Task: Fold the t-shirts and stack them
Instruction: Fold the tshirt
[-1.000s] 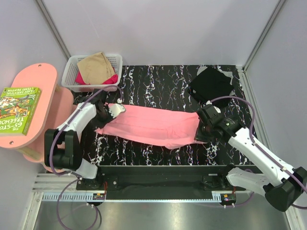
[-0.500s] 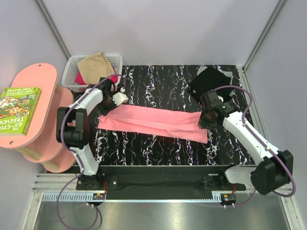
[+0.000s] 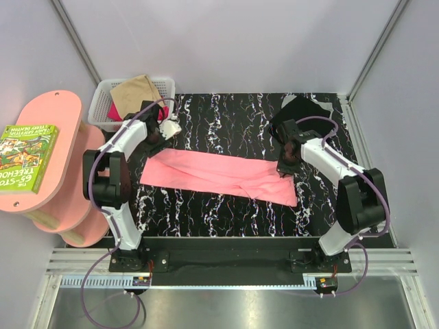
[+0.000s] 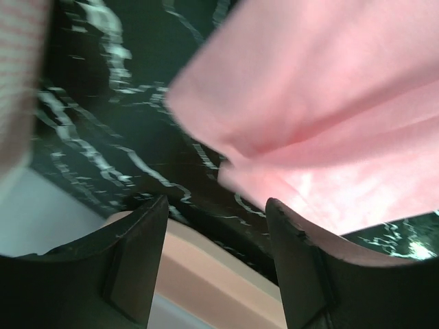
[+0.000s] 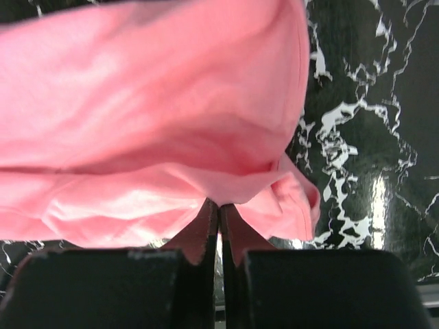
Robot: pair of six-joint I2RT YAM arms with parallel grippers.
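Cloth lies across the middle of the desk (image 3: 233,123): the salmon pink t-shirt (image 3: 219,175), folded into one long band that runs left to right, its right end a little nearer than its left.

My right tool (image 3: 282,168) sits at that right end, on the far edge of the band. From the right wrist its fingers (image 5: 199,233) are pressed together and the shirt's hem bunches at their tips. It is clamped on the salmon pink t-shirt (image 5: 137,103), and the rest of the cloth spreads out beyond.

My left tool (image 3: 169,128) hangs just past the band's far-left corner, apart from the cloth and close to the basket (image 3: 101,104). From the left wrist its fingers (image 4: 140,233) stand apart with nothing between them. The pink corner (image 4: 329,103) shows beyond them over the marbled desk.

I count four t-shirts.
- One is the salmon pink t-shirt on the desk.
- One is the black t-shirt (image 3: 302,118), in a compact heap at the far right of the desk, beyond my right tool.
- One tan t-shirt (image 3: 137,90) and one magenta t-shirt (image 3: 115,110) are heaped together in the single white basket at the far left, the tan one on top.

I have two tools. Left of the desk stands one pink side table (image 3: 58,113) with one green book (image 3: 27,156) on it.
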